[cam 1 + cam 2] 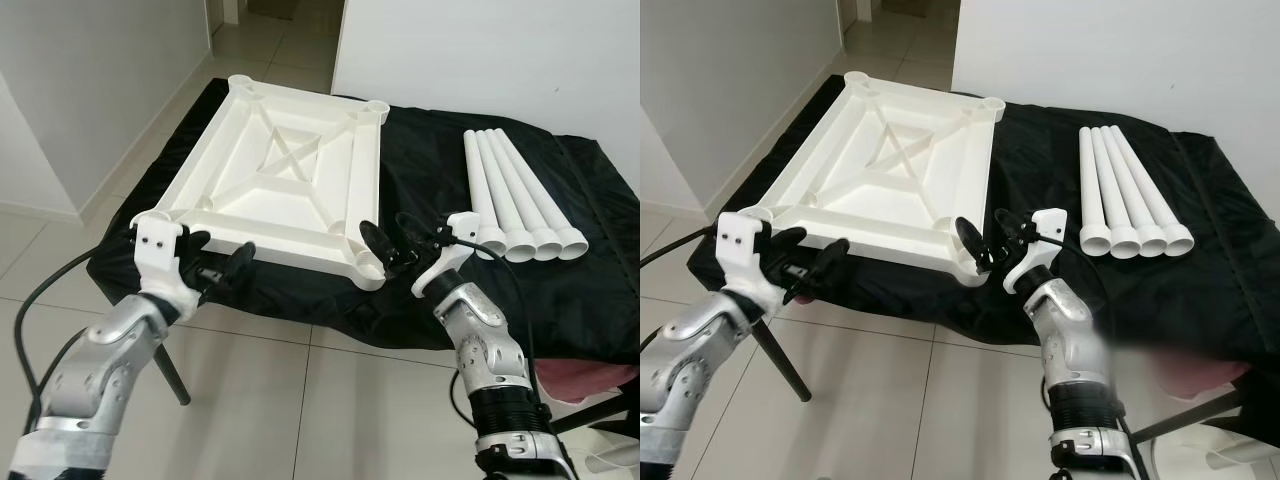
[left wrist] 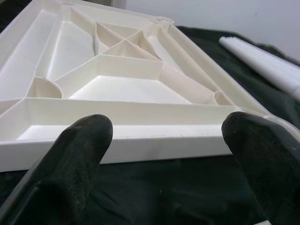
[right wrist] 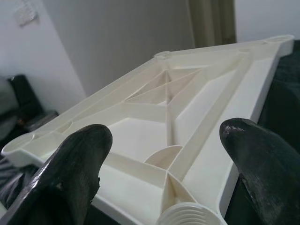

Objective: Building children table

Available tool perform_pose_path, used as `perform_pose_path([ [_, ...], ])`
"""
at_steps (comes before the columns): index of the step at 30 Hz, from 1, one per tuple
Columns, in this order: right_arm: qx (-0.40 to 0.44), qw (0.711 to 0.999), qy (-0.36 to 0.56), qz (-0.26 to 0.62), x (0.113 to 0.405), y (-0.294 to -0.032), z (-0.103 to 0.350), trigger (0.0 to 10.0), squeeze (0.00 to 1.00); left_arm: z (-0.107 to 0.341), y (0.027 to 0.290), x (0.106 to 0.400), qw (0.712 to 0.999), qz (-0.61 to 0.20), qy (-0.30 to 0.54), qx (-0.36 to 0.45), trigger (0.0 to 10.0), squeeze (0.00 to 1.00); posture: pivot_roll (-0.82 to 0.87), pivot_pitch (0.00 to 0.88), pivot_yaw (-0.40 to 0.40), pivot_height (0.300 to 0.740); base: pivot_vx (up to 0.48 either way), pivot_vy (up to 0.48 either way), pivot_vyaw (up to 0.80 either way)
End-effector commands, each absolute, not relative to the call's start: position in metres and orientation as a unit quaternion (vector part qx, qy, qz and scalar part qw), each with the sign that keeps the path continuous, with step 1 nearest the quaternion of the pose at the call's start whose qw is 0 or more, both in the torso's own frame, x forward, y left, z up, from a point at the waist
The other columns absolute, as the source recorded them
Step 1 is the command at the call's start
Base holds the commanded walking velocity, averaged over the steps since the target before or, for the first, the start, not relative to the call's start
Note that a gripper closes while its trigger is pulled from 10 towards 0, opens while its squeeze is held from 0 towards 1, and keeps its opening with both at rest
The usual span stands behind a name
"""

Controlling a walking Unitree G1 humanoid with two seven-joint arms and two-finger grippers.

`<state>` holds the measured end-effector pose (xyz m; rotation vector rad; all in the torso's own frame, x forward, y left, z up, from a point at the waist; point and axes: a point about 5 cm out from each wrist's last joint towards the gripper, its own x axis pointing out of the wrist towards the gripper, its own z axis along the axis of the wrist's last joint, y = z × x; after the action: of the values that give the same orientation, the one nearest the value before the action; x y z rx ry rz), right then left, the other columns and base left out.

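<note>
A white plastic tabletop (image 1: 280, 170) lies upside down on the black cloth (image 1: 430, 180), ribs and corner sockets facing up. Several white tube legs (image 1: 515, 195) lie side by side to its right. My left gripper (image 1: 220, 250) is open just in front of the tabletop's near edge, toward the left corner; the left wrist view has that edge (image 2: 140, 140) between the two fingers. My right gripper (image 1: 388, 235) is open at the near right corner, with the ridged corner socket (image 3: 187, 213) just below its fingers (image 3: 77, 164). Neither gripper holds anything.
The cloth covers a low table with a dark leg (image 1: 170, 375) at the near left. White walls (image 1: 480, 50) stand behind and to the left, and tiled floor (image 1: 300, 400) lies in front. A pink object (image 1: 585, 375) sits at the lower right.
</note>
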<state>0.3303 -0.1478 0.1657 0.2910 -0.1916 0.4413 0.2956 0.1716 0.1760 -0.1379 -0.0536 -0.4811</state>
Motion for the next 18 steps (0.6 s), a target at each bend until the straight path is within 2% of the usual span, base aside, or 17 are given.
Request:
perform_pose_path([
  [1,0.139,0.971,-0.087,0.173,0.332,-0.151,0.163,10.0,0.0,0.174,0.173,0.304,0.978,-0.19,-0.025,-0.081,10.0,0.0,0.06,0.029,-0.034,0.74,0.0,0.0,0.0],
  [6,0.094,0.984,-0.091,0.123,0.333,-0.158,0.162,10.0,0.0,0.179,0.176,0.313,0.981,-0.155,-0.05,-0.104,10.0,0.0,0.05,0.033,-0.025,0.74,0.0,0.0,0.0],
  [10,0.017,0.994,-0.107,0.009,0.331,-0.185,0.162,10.0,0.0,0.184,0.178,0.326,0.983,-0.134,-0.061,-0.109,10.0,0.0,0.06,0.038,-0.042,0.74,0.0,0.0,0.0],
  [18,0.012,0.993,-0.112,-0.037,0.322,-0.19,0.162,10.0,0.0,0.186,0.176,0.326,0.985,-0.108,-0.08,-0.106,10.0,0.0,0.06,0.038,-0.041,0.74,0.0,0.0,0.0],
])
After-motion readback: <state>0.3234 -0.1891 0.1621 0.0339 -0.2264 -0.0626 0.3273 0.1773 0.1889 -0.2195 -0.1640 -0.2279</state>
